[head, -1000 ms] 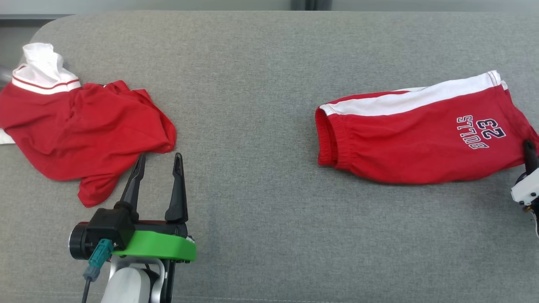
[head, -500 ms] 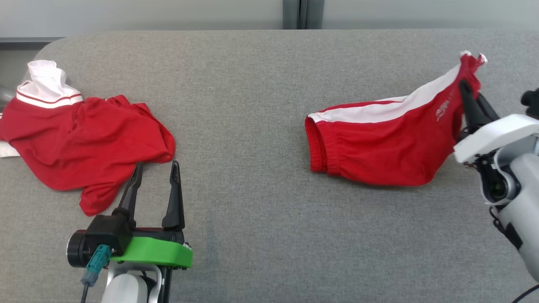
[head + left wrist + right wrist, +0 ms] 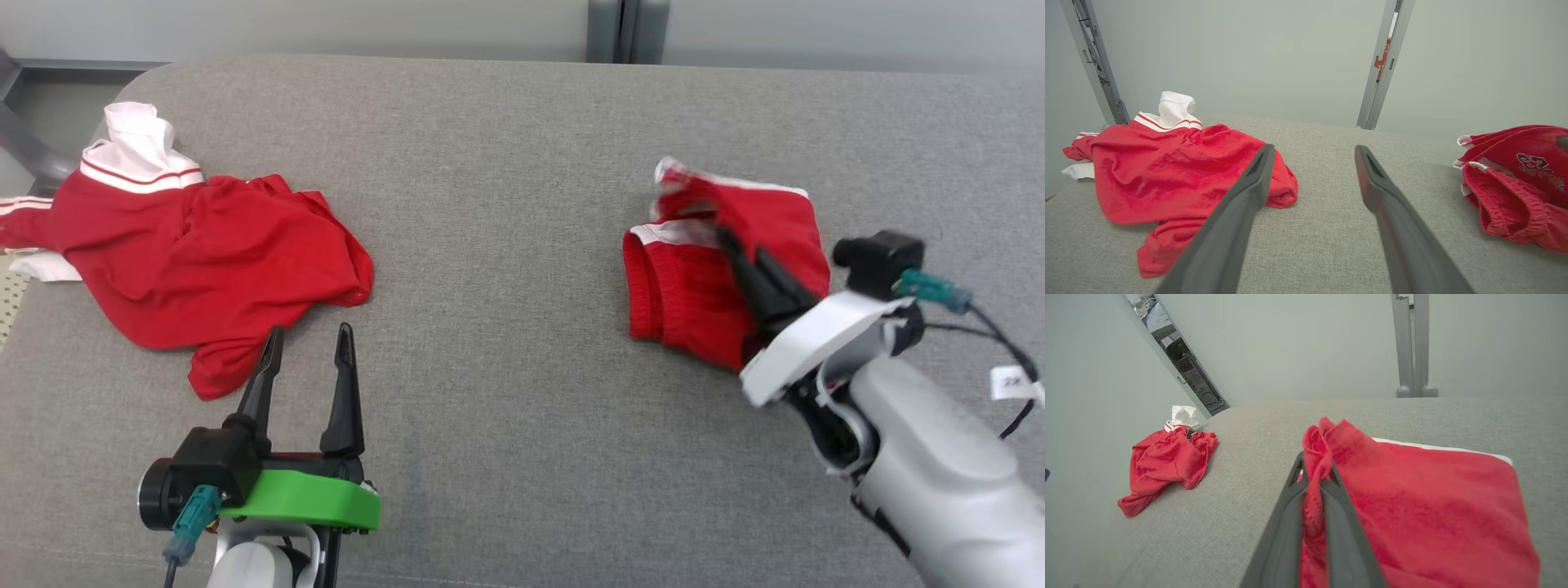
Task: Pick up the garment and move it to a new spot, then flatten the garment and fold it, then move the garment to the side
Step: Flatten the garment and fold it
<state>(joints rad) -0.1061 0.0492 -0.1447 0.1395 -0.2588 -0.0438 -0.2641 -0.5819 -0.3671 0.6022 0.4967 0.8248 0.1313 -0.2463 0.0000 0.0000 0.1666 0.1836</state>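
The garment [image 3: 694, 286] is a pair of red shorts with white side stripes, lying on the right of the grey padded surface [image 3: 506, 204] and doubled over on itself. My right gripper [image 3: 727, 241] is shut on its red hem, holding that edge above the waistband end. In the right wrist view the pinched cloth [image 3: 1433, 498] bunches between the gripper's [image 3: 1314, 465] closed fingers. My left gripper [image 3: 310, 331] stands open and empty at the lower left, apart from the shorts [image 3: 1515, 183], its fingers [image 3: 1249, 192] spread wide.
A crumpled red shirt [image 3: 204, 261] with a white collar lies at the left, just beyond my left fingertips; it also appears in the wrist views [image 3: 1175, 175] [image 3: 1167, 461]. A pale wall and a grey post [image 3: 624, 28] stand behind the surface.
My right gripper lifted the shorts' right end and carried it leftward over the rest, doubling the garment. The head camera shifted a little. The left gripper stayed put.
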